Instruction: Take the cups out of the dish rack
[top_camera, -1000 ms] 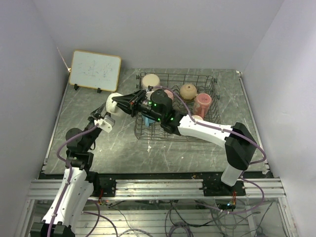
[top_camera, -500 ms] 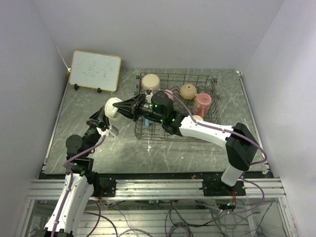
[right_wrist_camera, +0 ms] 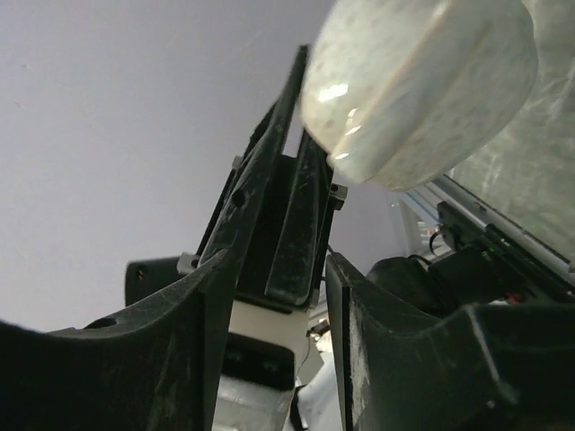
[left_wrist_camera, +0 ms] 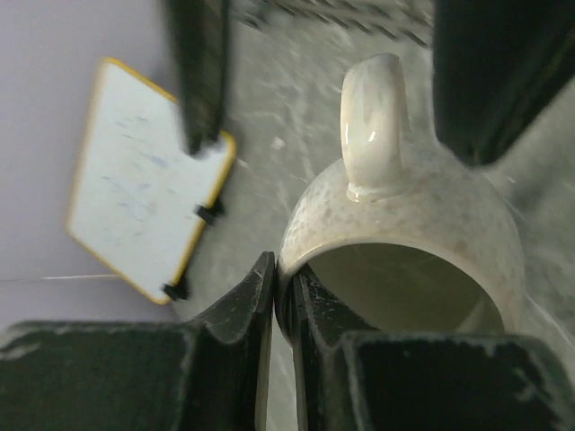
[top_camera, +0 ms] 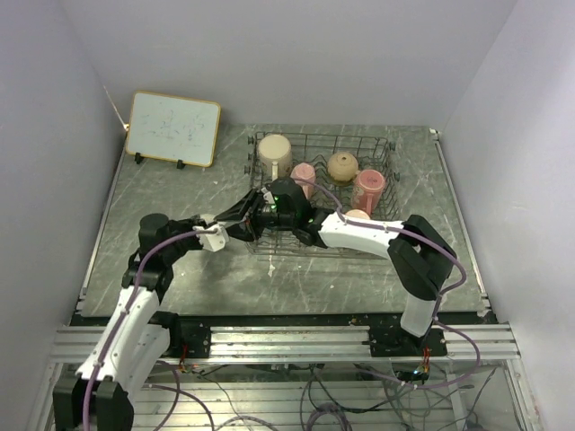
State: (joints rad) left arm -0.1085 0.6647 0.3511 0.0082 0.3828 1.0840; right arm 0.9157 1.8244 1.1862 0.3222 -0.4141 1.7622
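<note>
My left gripper (left_wrist_camera: 283, 274) is shut on the rim of the cream-white mug (left_wrist_camera: 404, 215), one finger inside and one outside, the handle pointing away. In the top view the left gripper (top_camera: 198, 218) sits by the front left corner of the dish rack (top_camera: 388, 151). My right gripper (top_camera: 244, 214) is open right against it; its wrist view (right_wrist_camera: 280, 260) shows its jaws apart around the left gripper's finger, with the mug's side and handle above. The rack holds a beige mug (top_camera: 276, 153), a pale pink one (top_camera: 303, 172), a tan one (top_camera: 342, 166), a dark pink-red one (top_camera: 367, 189) and another pale one (top_camera: 358, 215).
A framed whiteboard (top_camera: 172, 128) leans on the back wall at the left, also in the left wrist view (left_wrist_camera: 135, 197). The grey marbled table (top_camera: 180, 180) lies between it and the rack. The right arm (top_camera: 359, 232) stretches over the rack's front edge.
My left gripper has come down and nearer with the cream-white mug. The right gripper has followed it down to the rack's front left corner.
</note>
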